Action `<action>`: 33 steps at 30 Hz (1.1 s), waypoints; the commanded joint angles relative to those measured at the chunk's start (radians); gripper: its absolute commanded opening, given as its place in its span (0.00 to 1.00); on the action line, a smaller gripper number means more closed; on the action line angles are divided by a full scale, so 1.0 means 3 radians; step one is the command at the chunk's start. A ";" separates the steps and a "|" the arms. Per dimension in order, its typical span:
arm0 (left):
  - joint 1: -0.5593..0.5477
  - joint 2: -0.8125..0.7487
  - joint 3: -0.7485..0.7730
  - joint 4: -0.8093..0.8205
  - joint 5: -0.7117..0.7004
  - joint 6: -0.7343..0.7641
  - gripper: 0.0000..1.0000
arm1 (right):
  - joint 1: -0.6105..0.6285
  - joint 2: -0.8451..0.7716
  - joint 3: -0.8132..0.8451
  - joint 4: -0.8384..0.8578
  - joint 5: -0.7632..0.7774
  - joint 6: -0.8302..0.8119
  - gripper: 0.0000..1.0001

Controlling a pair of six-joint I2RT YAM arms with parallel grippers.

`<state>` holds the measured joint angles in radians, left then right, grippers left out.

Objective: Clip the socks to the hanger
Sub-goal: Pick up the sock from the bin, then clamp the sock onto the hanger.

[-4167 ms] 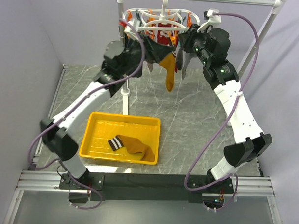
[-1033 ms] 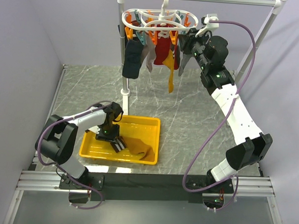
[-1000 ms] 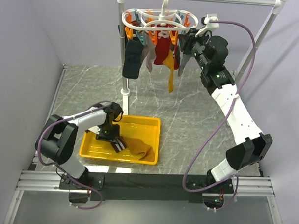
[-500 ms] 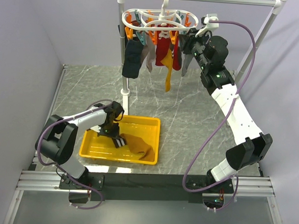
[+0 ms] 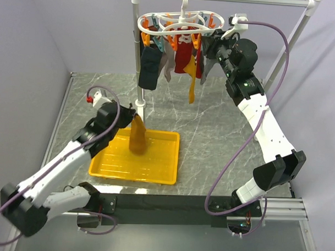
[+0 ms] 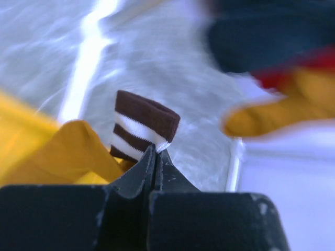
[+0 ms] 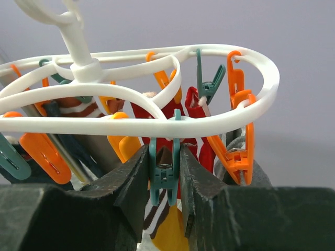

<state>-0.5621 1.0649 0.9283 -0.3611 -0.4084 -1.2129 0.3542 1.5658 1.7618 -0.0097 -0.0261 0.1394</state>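
One mustard-brown sock (image 5: pixel 137 136) hangs from my left gripper (image 5: pixel 131 118) above the yellow tray. In the left wrist view the left gripper (image 6: pixel 155 152) is shut on the edge of its dark-and-white striped cuff (image 6: pixel 143 127). The other mustard sock (image 5: pixel 190 77) hangs clipped on the white hanger (image 5: pixel 179 24). My right gripper (image 5: pixel 210 47) is at the hanger's right side. In the right wrist view the right gripper (image 7: pixel 164 157) is shut on a teal clip (image 7: pixel 164 180) under the hanger ring (image 7: pixel 120 126), with the clipped sock's striped cuff (image 7: pixel 156 222) just below it.
The yellow tray (image 5: pixel 155 172) lies near the front left. A white rack pole (image 5: pixel 137 80) stands behind it. Navy (image 5: pixel 149 67), grey and red socks (image 5: pixel 184 52) hang from the hanger, and orange clips (image 7: pixel 238 151) flank the teal one.
My left gripper closed on the sock's cuff in the tray and lifted the sock up and back. The right arm stayed at the hanger.
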 commanded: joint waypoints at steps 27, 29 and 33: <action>-0.1004 0.1655 0.2192 0.1428 0.0971 0.3021 0.01 | -0.0010 0.0063 0.0698 -0.0581 0.0246 0.0537 0.00; -0.1178 0.1707 0.2183 0.1556 0.0718 0.2898 0.01 | -0.0015 0.0068 0.0713 -0.0627 0.0235 0.0563 0.00; -0.1261 0.1921 0.2381 0.1557 0.0196 0.2571 0.01 | -0.0005 0.0037 0.0677 -0.0637 0.0246 0.0573 0.00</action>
<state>-0.9298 1.6058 1.5688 0.0685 -0.1444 -0.3435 0.3542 1.5810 1.9308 -0.2058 0.0238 0.2951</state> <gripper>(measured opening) 0.014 0.334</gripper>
